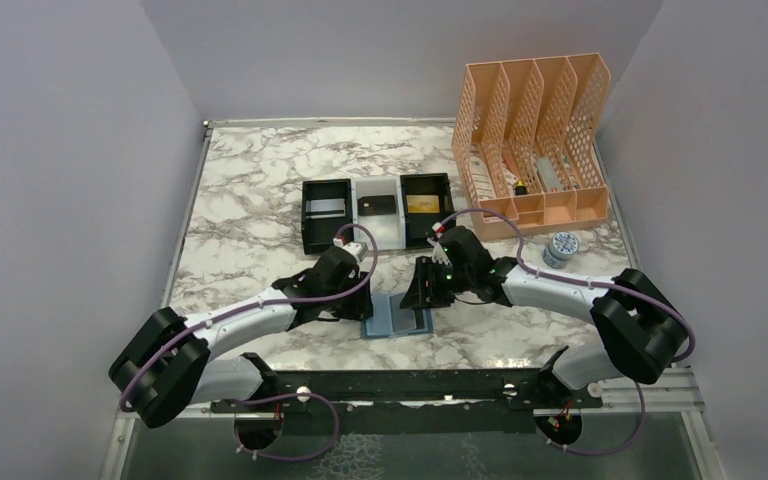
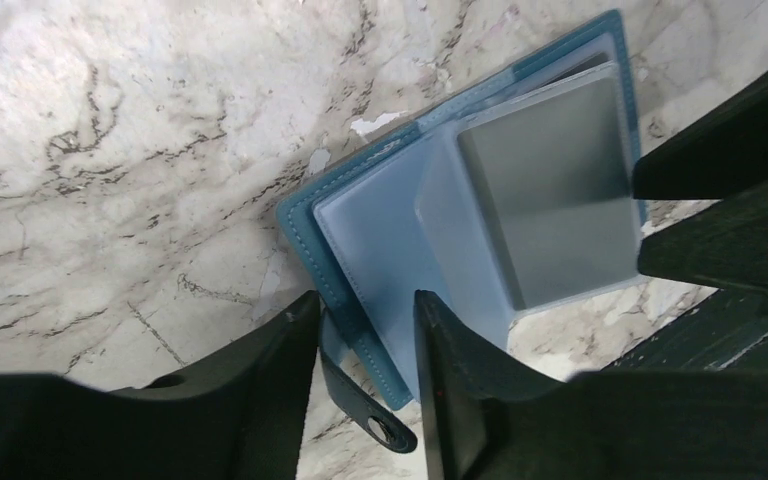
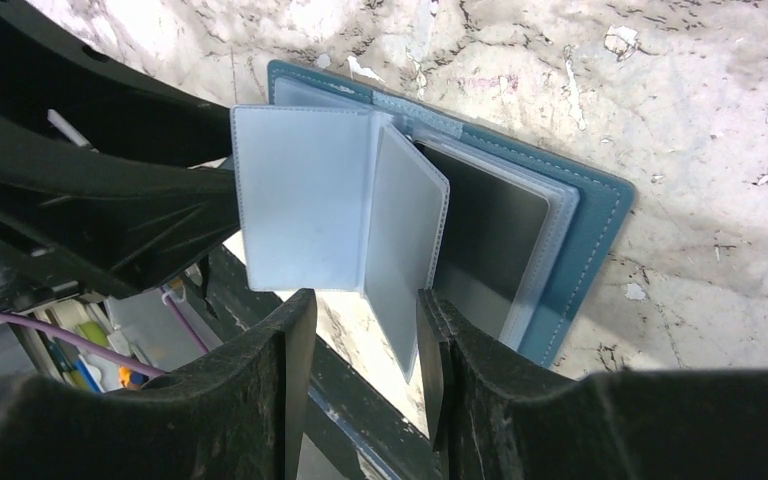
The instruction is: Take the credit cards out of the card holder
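The blue card holder (image 1: 397, 318) lies open on the marble near the front edge, between both grippers. In the left wrist view a silvery-grey credit card (image 2: 550, 190) sits in a clear sleeve on its far panel. My left gripper (image 2: 365, 325) is open and straddles the holder's teal edge and strap (image 2: 360, 400). My right gripper (image 3: 365, 320) is open too. A clear sleeve leaf (image 3: 405, 250) stands upright between its fingers, close to the right one. A grey card (image 3: 485, 245) shows in the sleeves behind it.
A black-and-white three-compartment tray (image 1: 377, 235) behind the holder has a silver card (image 1: 327, 207), a black card (image 1: 376, 205) and a gold card (image 1: 422, 204). A peach file organiser (image 1: 535, 140) and a small round tin (image 1: 561, 248) stand at the right. A black rail (image 1: 410, 385) runs along the front.
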Robot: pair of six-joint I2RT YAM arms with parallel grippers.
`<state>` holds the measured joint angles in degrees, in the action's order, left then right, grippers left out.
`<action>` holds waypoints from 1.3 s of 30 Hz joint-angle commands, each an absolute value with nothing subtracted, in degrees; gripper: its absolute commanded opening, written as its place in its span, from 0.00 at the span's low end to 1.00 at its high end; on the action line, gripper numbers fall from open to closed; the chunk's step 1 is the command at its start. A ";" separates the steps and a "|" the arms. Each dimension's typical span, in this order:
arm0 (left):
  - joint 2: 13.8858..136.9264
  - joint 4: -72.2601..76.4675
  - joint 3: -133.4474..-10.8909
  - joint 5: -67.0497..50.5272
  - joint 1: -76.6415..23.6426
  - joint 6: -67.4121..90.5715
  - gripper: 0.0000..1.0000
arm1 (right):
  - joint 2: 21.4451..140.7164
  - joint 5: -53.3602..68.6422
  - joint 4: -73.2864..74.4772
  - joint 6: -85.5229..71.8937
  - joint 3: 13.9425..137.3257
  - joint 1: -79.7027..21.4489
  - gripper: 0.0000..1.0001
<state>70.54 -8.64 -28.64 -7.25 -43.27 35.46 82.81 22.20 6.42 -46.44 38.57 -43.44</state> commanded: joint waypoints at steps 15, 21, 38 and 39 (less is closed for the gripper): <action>57.15 -13.80 -28.90 3.32 -43.59 40.26 0.58 | 82.15 23.71 0.74 -50.58 37.91 -43.53 0.42; 56.87 -11.76 -28.17 1.45 -43.60 39.17 0.61 | 82.34 24.14 0.49 -50.74 38.02 -43.59 0.42; 70.98 -8.38 -28.63 -5.40 -43.76 35.68 0.38 | 82.65 29.38 -3.78 -50.48 37.78 -43.55 0.42; 71.15 -8.32 -28.57 -5.37 -43.77 35.68 0.37 | 82.90 30.34 -4.77 -50.39 37.67 -43.59 0.42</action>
